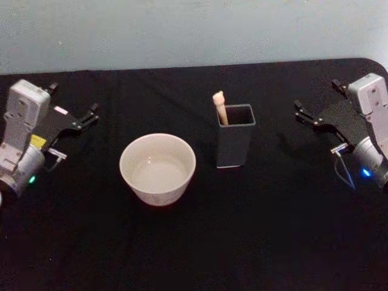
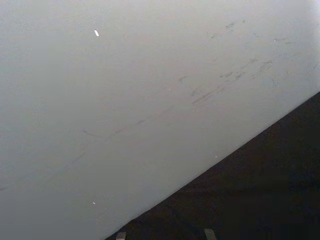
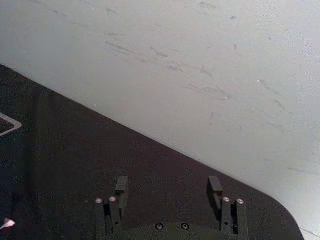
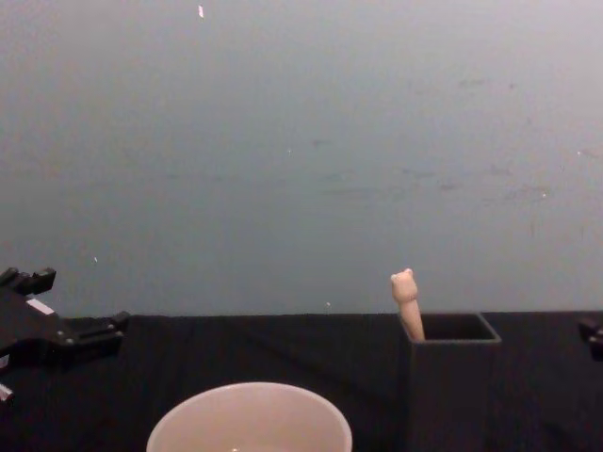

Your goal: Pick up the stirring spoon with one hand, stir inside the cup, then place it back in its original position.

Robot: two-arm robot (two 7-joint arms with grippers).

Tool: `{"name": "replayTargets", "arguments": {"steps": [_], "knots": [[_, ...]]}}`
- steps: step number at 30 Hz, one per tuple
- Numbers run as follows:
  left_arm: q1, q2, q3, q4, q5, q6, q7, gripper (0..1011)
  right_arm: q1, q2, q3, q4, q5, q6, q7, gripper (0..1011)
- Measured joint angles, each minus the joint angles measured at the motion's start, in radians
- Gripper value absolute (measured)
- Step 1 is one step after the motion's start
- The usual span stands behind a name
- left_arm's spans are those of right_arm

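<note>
Cream spoon (image 1: 219, 107) top shows; shaft hidden w/in box (image 1: 234, 148).

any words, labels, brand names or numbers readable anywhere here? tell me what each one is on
No text reads clearly in any view.
A pale sticker on the left gripper: too small to read.
A yellow sticker on the left arm's wrist: too small to read.
The cup, the holder box and the stirring spoon show no markings.
</note>
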Motion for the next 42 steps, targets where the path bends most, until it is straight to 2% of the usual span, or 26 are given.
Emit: {"name": "replayTargets", "arguments": {"steps": [33,38,42], "knots": [[0.000,0.000,0.000,0.000,0.000,0.000,0.000,1001,0.000,0.000,0.000,0.000,0.000,0.000,0.000,1002],[0.000,0.000,0.000,0.000,0.000,0.000,0.000,1001,-0.008,-0.001,0.015,-0.012,0.005,0.014,0.022,1002],[0.000,0.000,0.000,0.000,0.000,0.000,0.000,1002,-0.021,0.000,0.035,-0.047,0.033,0.043,0.055,1002]]}}
